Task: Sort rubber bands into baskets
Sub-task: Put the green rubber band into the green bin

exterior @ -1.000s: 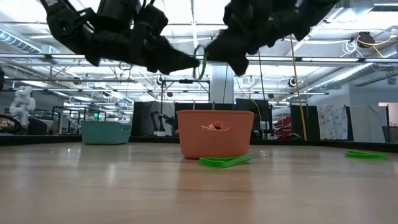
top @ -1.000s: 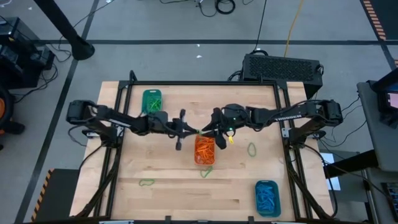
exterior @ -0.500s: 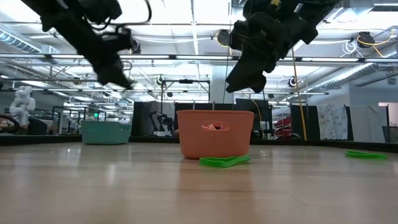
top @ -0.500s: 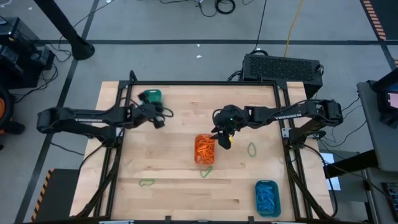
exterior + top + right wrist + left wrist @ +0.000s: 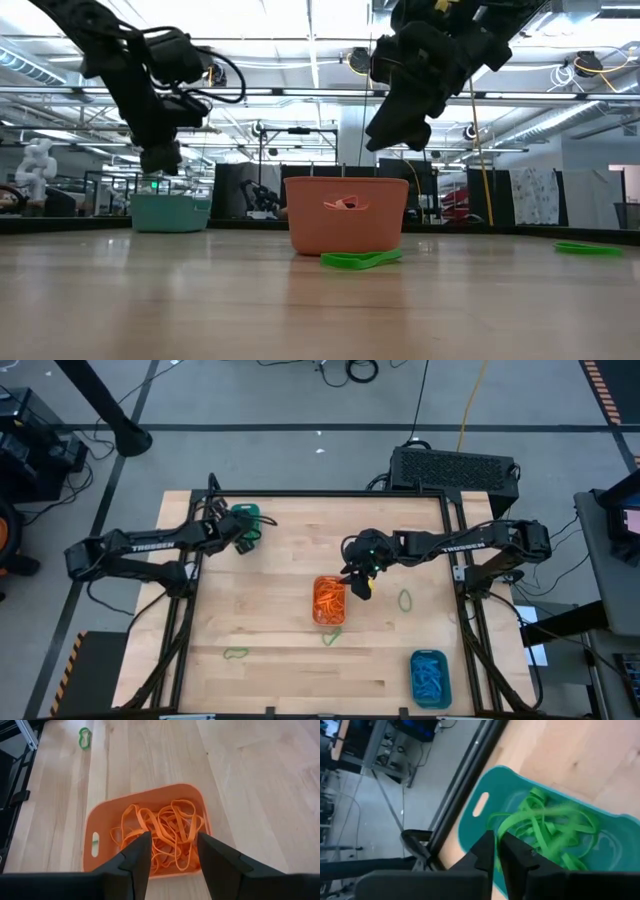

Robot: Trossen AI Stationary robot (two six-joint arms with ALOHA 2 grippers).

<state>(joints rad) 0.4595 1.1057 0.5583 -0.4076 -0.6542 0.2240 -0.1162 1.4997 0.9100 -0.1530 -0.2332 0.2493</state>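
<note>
My left gripper [image 5: 247, 530] hangs over the teal basket [image 5: 470, 827] at the table's far left, fingers slanting down and nearly together on a green rubber band [image 5: 496, 831]. Several more green bands [image 5: 555, 835] lie in that basket. My right gripper [image 5: 172, 845] stands open above the right side of the orange basket [image 5: 150, 791] in the table's middle, with nothing between its fingers. Orange bands [image 5: 165, 832] fill that basket. My left gripper pinches one green rubber band between its two fingertips [image 5: 487, 845], coming from above at a slant. The band's loop [image 5: 507, 820] curves out past the fingertips over the basket's pile. Whether the loop touches that pile I cannot tell.
Loose green bands lie flat on the table: one right of the orange basket [image 5: 405, 599], one just near of it [image 5: 332, 635], one toward the near left [image 5: 235, 653]. A teal basket [image 5: 413, 660] of blue bands stands at the near right corner. A metal frame edges the table.
My left gripper has swung from the table's middle, where it met my right gripper above the orange basket, to the far left over the teal basket, tipping downward and carrying the green band. My right gripper has stayed over the orange basket, tipping down a little.
</note>
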